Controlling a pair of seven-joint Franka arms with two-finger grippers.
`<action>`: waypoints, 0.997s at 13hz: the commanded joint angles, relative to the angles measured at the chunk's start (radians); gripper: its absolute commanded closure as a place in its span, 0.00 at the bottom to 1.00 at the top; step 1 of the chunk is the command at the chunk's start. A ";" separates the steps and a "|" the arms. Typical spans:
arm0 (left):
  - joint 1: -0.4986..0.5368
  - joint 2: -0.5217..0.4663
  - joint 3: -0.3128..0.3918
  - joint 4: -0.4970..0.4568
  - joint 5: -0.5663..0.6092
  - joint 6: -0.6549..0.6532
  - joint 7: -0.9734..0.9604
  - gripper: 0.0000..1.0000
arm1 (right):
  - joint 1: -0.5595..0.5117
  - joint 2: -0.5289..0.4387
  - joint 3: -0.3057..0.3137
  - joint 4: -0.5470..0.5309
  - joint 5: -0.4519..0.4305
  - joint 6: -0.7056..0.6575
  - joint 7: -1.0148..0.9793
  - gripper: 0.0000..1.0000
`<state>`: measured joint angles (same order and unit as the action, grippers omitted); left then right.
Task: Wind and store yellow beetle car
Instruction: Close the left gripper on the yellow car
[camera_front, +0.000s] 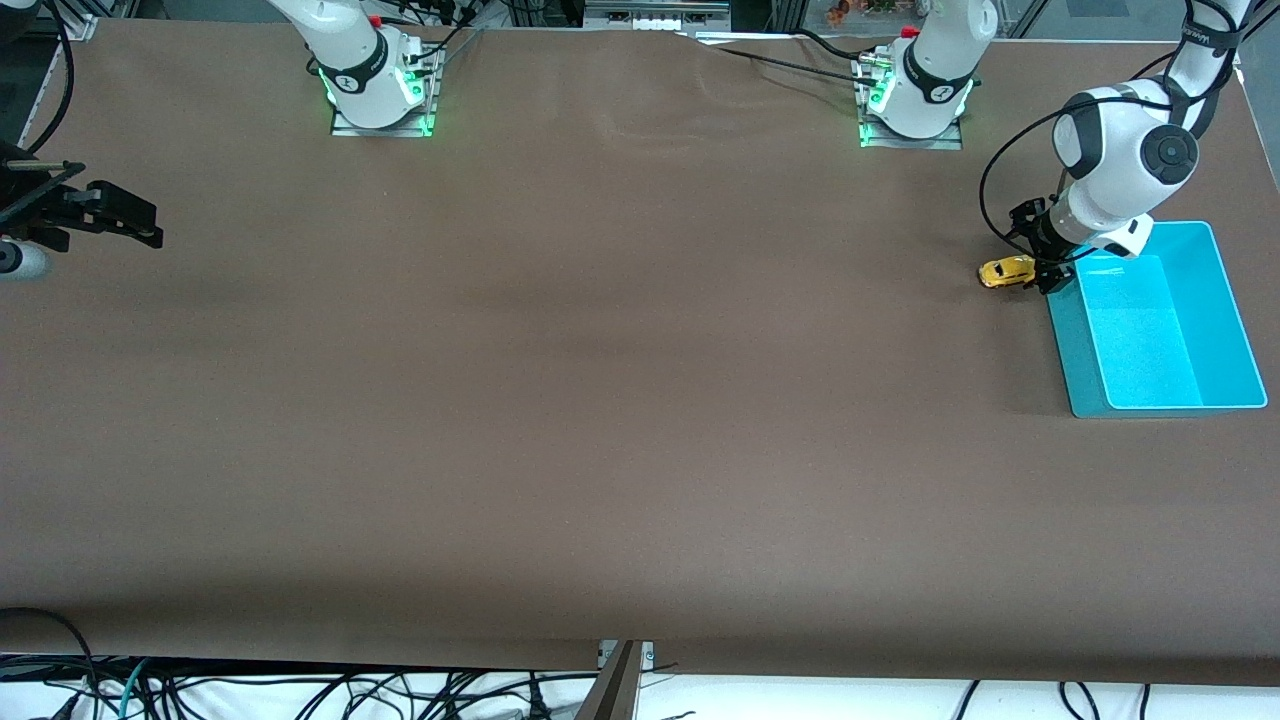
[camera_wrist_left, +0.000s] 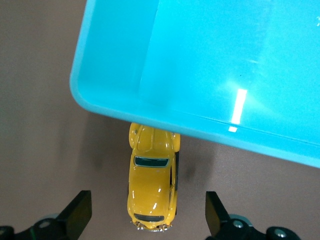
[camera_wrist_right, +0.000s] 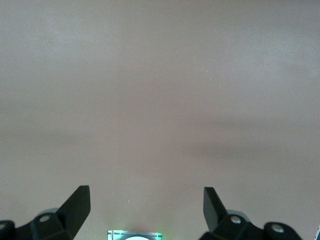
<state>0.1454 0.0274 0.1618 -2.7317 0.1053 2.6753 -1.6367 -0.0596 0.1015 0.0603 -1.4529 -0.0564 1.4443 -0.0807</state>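
Note:
The yellow beetle car (camera_front: 1006, 271) stands on its wheels on the brown table, beside the corner of the cyan bin (camera_front: 1075, 350) that lies farther from the front camera. In the left wrist view one end of the car (camera_wrist_left: 152, 180) is hidden under the bin's rim (camera_wrist_left: 115, 65). My left gripper (camera_front: 1035, 252) hangs low over the car, open. Its fingers (camera_wrist_left: 80, 210) stand on either side of the car's other end with clear gaps, touching nothing. My right gripper (camera_front: 140, 222) waits open and empty over the right arm's end of the table, with bare table and the edge of a green-lit arm base in view between its fingers (camera_wrist_right: 146, 196).
The cyan bin holds nothing. The arms' bases (camera_front: 380, 95) with green lights stand along the table's edge farthest from the front camera. Brown cloth (camera_front: 620, 400) covers the table between the two grippers.

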 joint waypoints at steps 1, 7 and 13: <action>-0.026 0.026 0.008 -0.006 0.031 0.044 -0.037 0.00 | -0.005 -0.003 0.000 0.000 0.012 0.002 0.009 0.00; -0.027 0.045 0.008 -0.007 0.031 0.058 -0.038 0.57 | -0.011 -0.003 0.000 0.000 0.013 0.002 0.009 0.00; -0.050 0.011 0.008 0.012 0.031 0.040 -0.112 0.99 | -0.012 -0.003 0.000 0.000 0.013 0.004 0.009 0.00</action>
<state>0.1159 0.0679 0.1616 -2.7273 0.1054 2.7187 -1.6887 -0.0642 0.1016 0.0581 -1.4529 -0.0564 1.4449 -0.0807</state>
